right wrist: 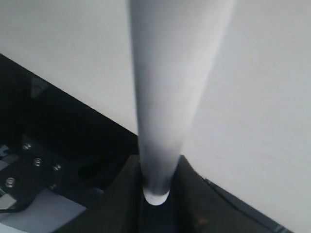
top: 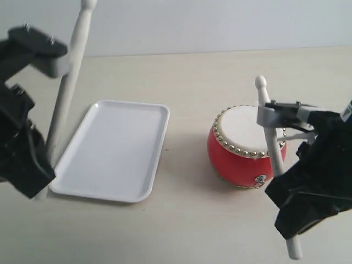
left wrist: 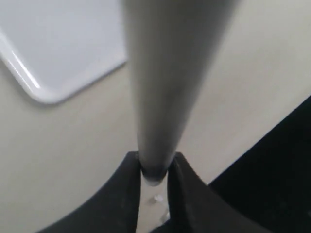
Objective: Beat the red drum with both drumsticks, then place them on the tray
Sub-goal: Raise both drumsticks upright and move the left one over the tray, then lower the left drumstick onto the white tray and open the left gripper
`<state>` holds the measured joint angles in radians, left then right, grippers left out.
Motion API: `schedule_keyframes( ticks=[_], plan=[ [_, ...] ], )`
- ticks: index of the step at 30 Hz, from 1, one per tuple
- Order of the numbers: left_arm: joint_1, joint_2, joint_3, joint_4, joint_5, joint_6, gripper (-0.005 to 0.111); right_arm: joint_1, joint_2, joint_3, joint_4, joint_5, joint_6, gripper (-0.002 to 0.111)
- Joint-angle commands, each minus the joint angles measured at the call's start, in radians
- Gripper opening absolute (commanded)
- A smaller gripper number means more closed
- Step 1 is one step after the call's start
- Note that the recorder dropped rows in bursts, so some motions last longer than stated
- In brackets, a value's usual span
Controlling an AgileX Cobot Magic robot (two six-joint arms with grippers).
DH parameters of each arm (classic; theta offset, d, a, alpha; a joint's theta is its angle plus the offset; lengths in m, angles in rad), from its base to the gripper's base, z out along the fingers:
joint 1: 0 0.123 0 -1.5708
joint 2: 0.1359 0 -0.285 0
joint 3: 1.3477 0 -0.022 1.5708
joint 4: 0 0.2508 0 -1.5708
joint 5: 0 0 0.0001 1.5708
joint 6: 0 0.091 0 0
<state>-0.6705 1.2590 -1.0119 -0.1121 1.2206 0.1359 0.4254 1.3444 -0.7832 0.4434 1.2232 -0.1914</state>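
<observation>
The red drum (top: 237,159) stands on the table right of centre, cream skin up. The white tray (top: 113,148) lies flat to its left, with nothing in it. My left gripper (top: 47,165) is at the tray's left edge, shut on a drumstick (top: 69,77) that rises steeply, tip high. In the left wrist view that drumstick (left wrist: 165,73) sits clamped between the left gripper's (left wrist: 154,170) jaws, the tray's corner (left wrist: 58,43) behind. My right gripper (top: 279,173), just right of the drum, is shut on the other drumstick (top: 266,115), near upright beside the skin. The right wrist view shows this drumstick (right wrist: 170,73) pinched in the right gripper (right wrist: 156,179).
The pale table (top: 187,225) runs back to a white wall (top: 209,22). A dark arm base (right wrist: 53,131) shows in the right wrist view, and a black edge (left wrist: 286,160) in the left wrist view.
</observation>
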Motion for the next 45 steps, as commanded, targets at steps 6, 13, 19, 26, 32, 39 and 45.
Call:
schedule_keyframes(
  ticks=[6,13,19,26,32,39,45],
  plan=[
    [0.286,0.249,0.028,-0.259,0.000,0.227,0.000,0.052,-0.017,-0.113,0.026,-0.002,0.018,0.000],
    [0.322,0.562,-0.180,-0.215,0.000,0.114,0.000,0.052,-0.017,-0.113,0.026,-0.002,0.020,0.000],
    [0.331,0.696,-0.259,-0.183,0.000,0.088,0.000,0.052,-0.017,-0.113,0.019,-0.002,0.020,0.000],
    [0.331,0.731,-0.261,-0.119,0.000,0.090,0.000,0.052,-0.017,-0.113,0.004,-0.002,0.020,0.000],
    [0.331,0.732,-0.268,-0.105,0.000,0.100,0.000,0.052,-0.017,-0.113,-0.001,-0.002,0.020,0.000],
    [0.331,0.791,-0.341,-0.112,0.000,0.095,0.000,0.052,-0.017,-0.113,-0.001,-0.002,0.031,0.000],
    [0.331,0.834,-0.348,-0.111,0.000,0.091,0.000,0.052,-0.017,-0.113,-0.003,-0.002,0.037,0.000]
  ],
)
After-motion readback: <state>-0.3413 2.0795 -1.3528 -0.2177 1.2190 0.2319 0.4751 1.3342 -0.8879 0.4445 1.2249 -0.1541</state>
